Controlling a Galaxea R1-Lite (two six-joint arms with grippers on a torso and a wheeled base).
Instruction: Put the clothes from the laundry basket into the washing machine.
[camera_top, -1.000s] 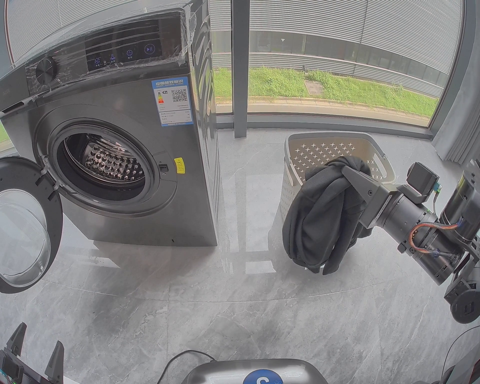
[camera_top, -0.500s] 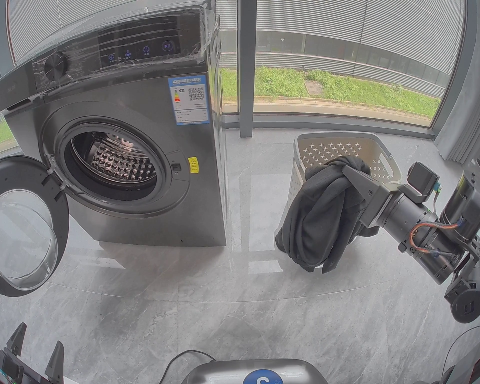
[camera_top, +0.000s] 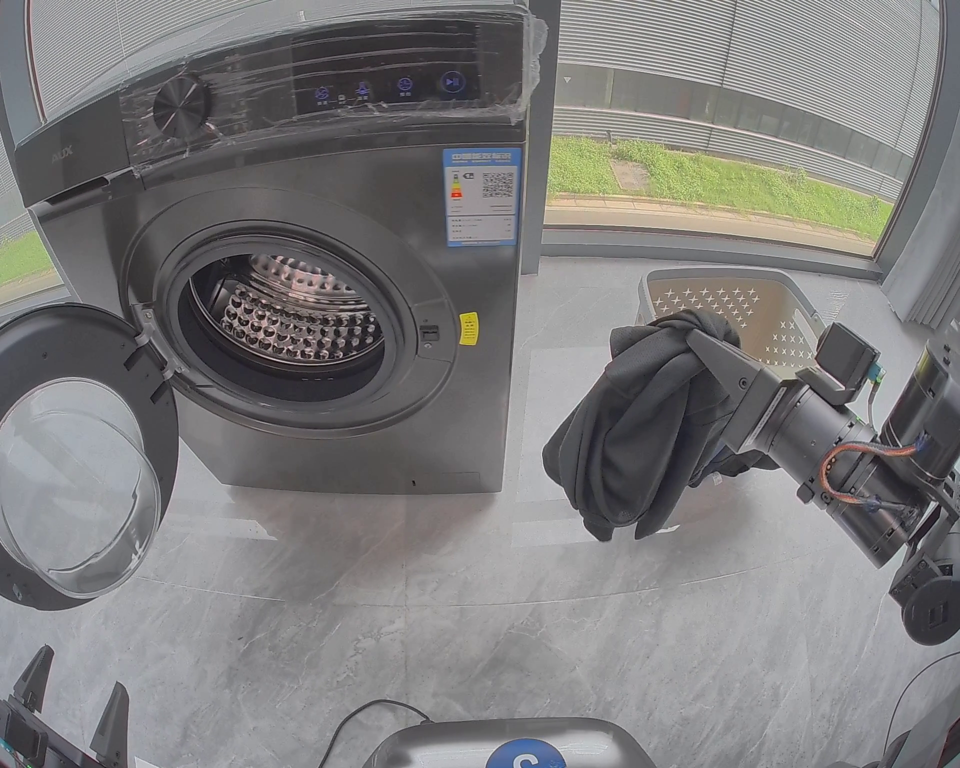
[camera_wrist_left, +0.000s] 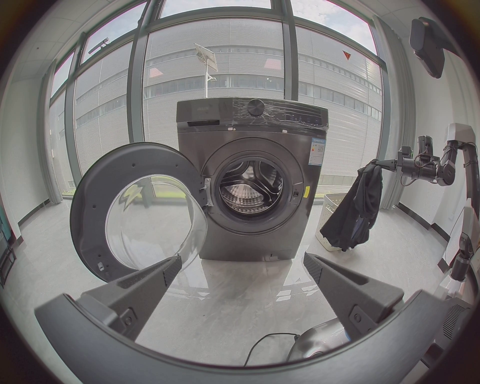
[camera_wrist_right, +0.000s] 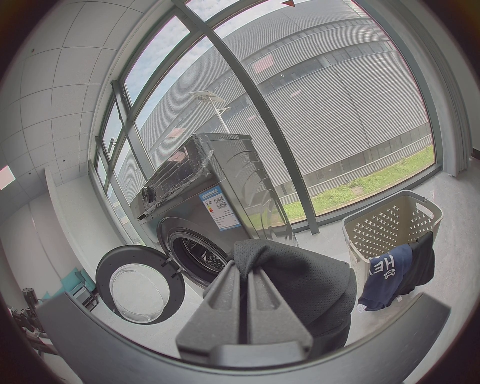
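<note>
A grey washing machine (camera_top: 480, 400) stands at the left, its round door (camera_top: 75, 460) swung wide open and its metal drum (camera_top: 285, 315) bare. My right gripper (camera_top: 700, 345) is shut on a dark grey garment (camera_top: 640, 430), which hangs free above the floor, right of the machine and in front of the beige laundry basket (camera_top: 760, 300). From the right wrist, the fingers (camera_wrist_right: 225, 300) pinch the garment's (camera_wrist_right: 300, 285) top fold. A blue garment (camera_wrist_right: 387, 275) and a dark one drape over the basket's (camera_wrist_right: 390, 220) rim. My left gripper (camera_top: 78, 680) stays low at the near left, open and holding nothing (camera_wrist_left: 241, 259).
The open door (camera_wrist_left: 135, 210) juts out over the floor left of the drum. Bare grey floor (camera_top: 450, 600) lies between me, the machine and the basket. Tall windows (camera_top: 720, 100) close off the back. A black cable (camera_top: 370, 712) lies near my base.
The whole head view has shifted, so the machine and basket now sit farther right in the picture. My right gripper keeps its hold; the garment's hanging end has swung slightly.
</note>
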